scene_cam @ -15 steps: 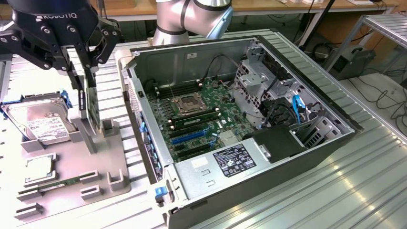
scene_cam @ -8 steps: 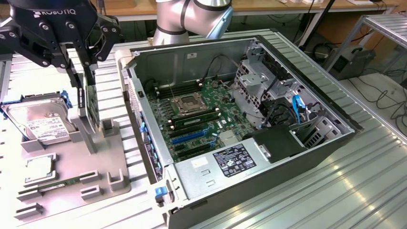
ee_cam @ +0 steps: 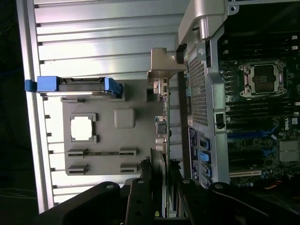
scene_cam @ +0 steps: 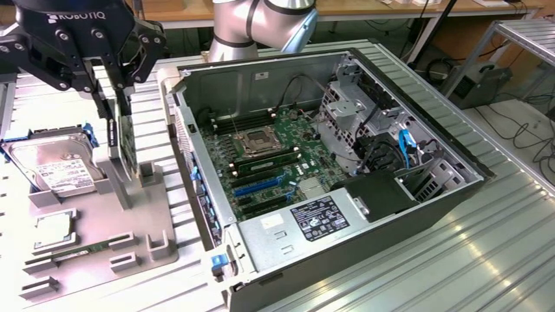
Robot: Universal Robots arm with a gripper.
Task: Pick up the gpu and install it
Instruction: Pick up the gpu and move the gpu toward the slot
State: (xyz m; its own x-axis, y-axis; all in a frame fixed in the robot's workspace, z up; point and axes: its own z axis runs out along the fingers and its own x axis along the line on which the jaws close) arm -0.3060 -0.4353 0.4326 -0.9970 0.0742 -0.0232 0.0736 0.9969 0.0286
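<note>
Ribbed metal worktop carried a grey tray beside an open computer case. The gripper looked clamped on the top edge of the gpu, which stood upright over the tray. The card was probably light, stiff and fragile, best held by its edges. A hard drive stood near, and the case's side wall lay between card and slots.

Ribbed silvery aluminium-slat table top runs under the gripper & well away from it, w/ bright glare on the slats (strongest in the wrist view). Behind the gripper: long brown wooden bench. Far across from it: grey metal-frame rack, black cables on pale floor.
</note>
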